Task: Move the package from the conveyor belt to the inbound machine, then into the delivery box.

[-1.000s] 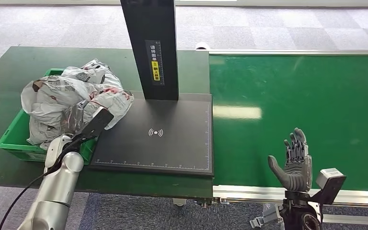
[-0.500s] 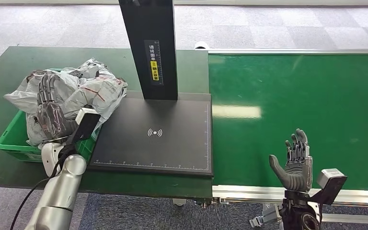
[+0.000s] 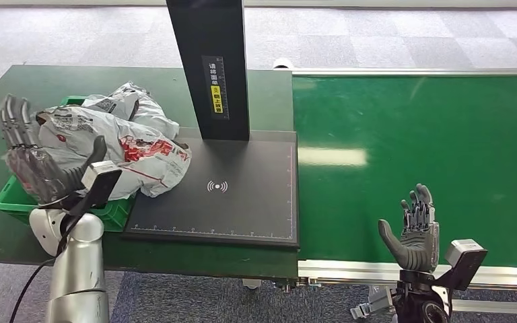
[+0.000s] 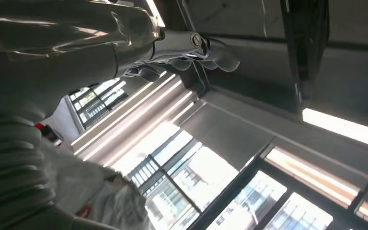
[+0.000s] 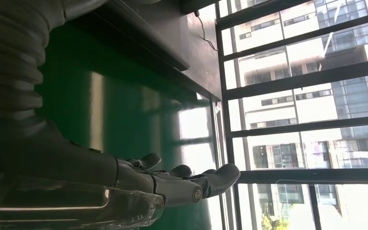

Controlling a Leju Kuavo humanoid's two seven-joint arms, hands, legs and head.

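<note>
The crumpled white-and-grey plastic mail package [image 3: 145,151] lies heaped on other bags in the green plastic delivery box [image 3: 13,198] — its lower end spills over the rim onto the flat black inbound machine plate [image 3: 242,195]. It could slide out. The left hand [image 3: 37,158], spread and holding nothing, is raised beside the pile; the right hand [image 3: 414,229] — also spread — hovers over the green conveyor belt [image 3: 444,134].

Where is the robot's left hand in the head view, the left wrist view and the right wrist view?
Head view: left hand raised open at the far left, beside the packages heaped on the green box.
Left wrist view: it runs along the top from the left edge.
Right wrist view: not in it.
Shared landmark: the white packages.
</note>
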